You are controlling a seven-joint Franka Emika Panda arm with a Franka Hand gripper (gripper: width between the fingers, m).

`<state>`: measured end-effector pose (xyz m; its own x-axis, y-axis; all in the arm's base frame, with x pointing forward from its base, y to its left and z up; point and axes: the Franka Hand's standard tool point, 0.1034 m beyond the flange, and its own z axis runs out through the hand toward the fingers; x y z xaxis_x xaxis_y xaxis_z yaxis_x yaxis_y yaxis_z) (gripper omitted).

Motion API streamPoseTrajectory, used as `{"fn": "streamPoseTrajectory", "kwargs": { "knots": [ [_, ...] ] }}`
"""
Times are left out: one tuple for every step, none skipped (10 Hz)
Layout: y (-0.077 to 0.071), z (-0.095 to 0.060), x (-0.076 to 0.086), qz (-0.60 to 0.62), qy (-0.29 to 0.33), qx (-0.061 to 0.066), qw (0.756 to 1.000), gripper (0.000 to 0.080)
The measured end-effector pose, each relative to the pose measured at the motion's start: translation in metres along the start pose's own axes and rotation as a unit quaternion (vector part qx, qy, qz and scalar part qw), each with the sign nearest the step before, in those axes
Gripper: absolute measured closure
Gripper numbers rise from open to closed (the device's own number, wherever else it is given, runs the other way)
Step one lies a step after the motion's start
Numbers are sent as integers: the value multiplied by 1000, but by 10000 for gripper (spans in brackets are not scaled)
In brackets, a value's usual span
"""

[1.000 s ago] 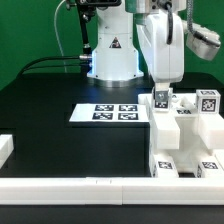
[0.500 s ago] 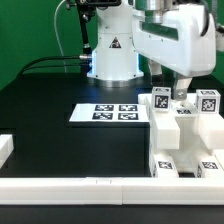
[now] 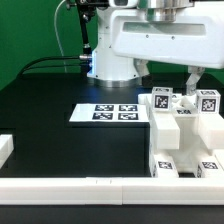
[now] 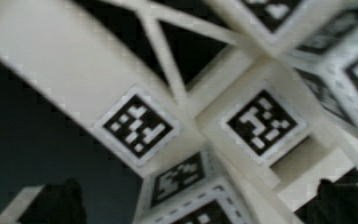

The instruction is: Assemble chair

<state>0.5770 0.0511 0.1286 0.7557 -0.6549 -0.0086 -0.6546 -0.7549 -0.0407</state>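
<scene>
- A black table (image 3: 60,140) fills the scene before a green backdrop; a white rail (image 3: 70,188) runs along its near edge, with a short white block (image 3: 5,148) at the exterior view's left
- The chair (image 3: 185,140), a blocky white structure with black-and-white tags, stands at the near right, reaching back toward mid-table
- The marker board (image 3: 110,113) lies flat just left of the chair, at mid-depth
- The gripper (image 3: 170,80) hangs right above the chair's far top posts; its fingers (image 3: 189,82) stand spread apart, holding nothing; in the wrist view the dark fingertips (image 4: 51,200) frame the tagged white parts (image 4: 247,120), blurred
- Farthest back, the arm's base (image 3: 112,55) rises at the table's far edge
</scene>
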Motion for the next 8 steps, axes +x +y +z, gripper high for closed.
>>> {"fn": "streamPoseTrajectory", "kwargs": {
  "knots": [
    [1,2,1,-53,5,-5,999,150],
    [2,4,2,-131,5,-9,991,150],
    [5,8,7,-182,6,-11,983,150],
    [7,9,10,-217,6,-13,976,150],
    [6,9,10,-203,6,-13,979,150],
    [7,10,10,-190,6,-13,982,277],
    [7,9,10,-190,6,-13,982,413],
    [7,9,10,-172,6,-12,985,413]
  ]
}}
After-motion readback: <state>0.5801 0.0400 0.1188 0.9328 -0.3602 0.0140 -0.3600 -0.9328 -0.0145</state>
